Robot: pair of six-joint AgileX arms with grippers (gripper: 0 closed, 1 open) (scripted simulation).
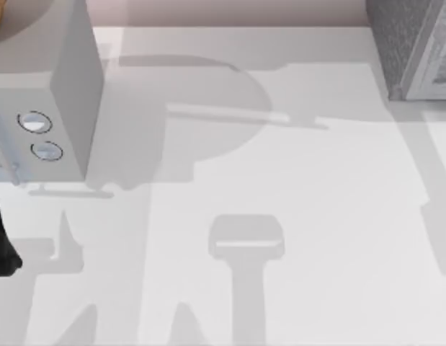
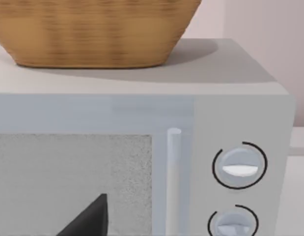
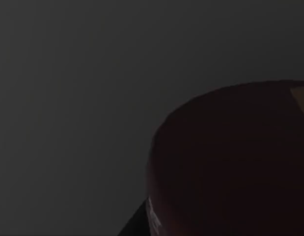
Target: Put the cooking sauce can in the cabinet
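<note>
The cooking sauce can is close up at the lower right of the right wrist view. The cabinet (image 1: 413,50), grey with a speckled side, stands at the table's far right corner, cut off by the top view's edge. The right wrist view is dark. My left arm (image 1: 1,241) shows as a black shape at the left edge of the table, in front of the microwave. In the left wrist view a black part of my left gripper (image 2: 88,221) rises in front of the microwave door.
A light grey microwave (image 1: 64,94) with two round knobs (image 1: 35,122) stands at the far left. A woven basket (image 2: 93,34) sits on the microwave's top (image 2: 230,69). The white table (image 1: 316,238) carries soft shadows of both arms.
</note>
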